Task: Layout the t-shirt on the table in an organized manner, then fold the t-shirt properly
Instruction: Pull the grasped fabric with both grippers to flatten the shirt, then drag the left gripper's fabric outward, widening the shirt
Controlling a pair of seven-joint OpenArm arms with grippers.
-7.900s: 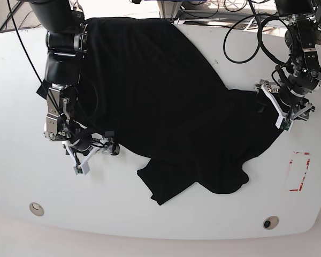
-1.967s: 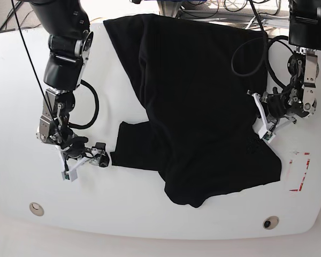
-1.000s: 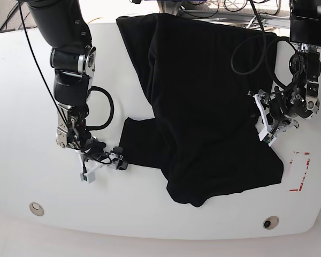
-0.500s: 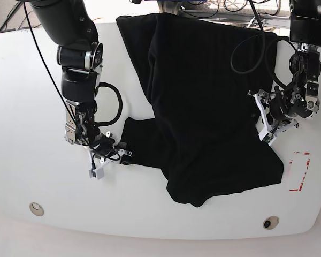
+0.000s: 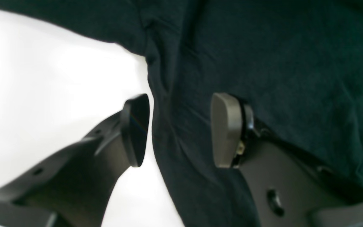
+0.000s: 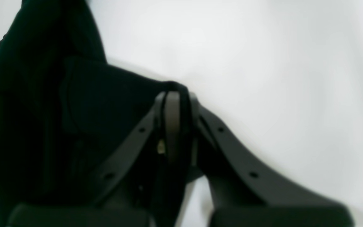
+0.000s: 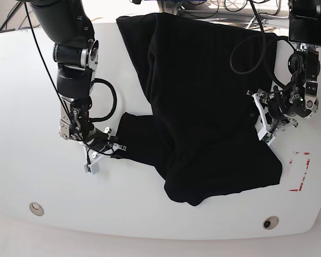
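Note:
The black t-shirt (image 7: 203, 96) lies crumpled on the white table (image 7: 32, 96), running from the far edge down to the front right. A flap of it juts left at mid-table. My right gripper (image 7: 119, 148) sits at that flap's left tip. In the right wrist view the right gripper (image 6: 175, 104) is shut on a pinch of t-shirt (image 6: 43, 110) over the table (image 6: 263, 63). My left gripper (image 7: 263, 124) hovers over the shirt's right edge. In the left wrist view the left gripper (image 5: 178, 129) is open, with flat t-shirt (image 5: 263, 47) edge below its fingers (image 5: 225, 132).
A red dashed rectangle (image 7: 298, 171) is marked right of the shirt. Two small round holes (image 7: 36, 208) (image 7: 270, 221) sit near the front edge. Black cables (image 7: 246, 37) loop over the shirt's far right corner.
My right gripper has slid right to the flap's tip and closed on the cloth. The left arm and the rest of the shirt have moved too.

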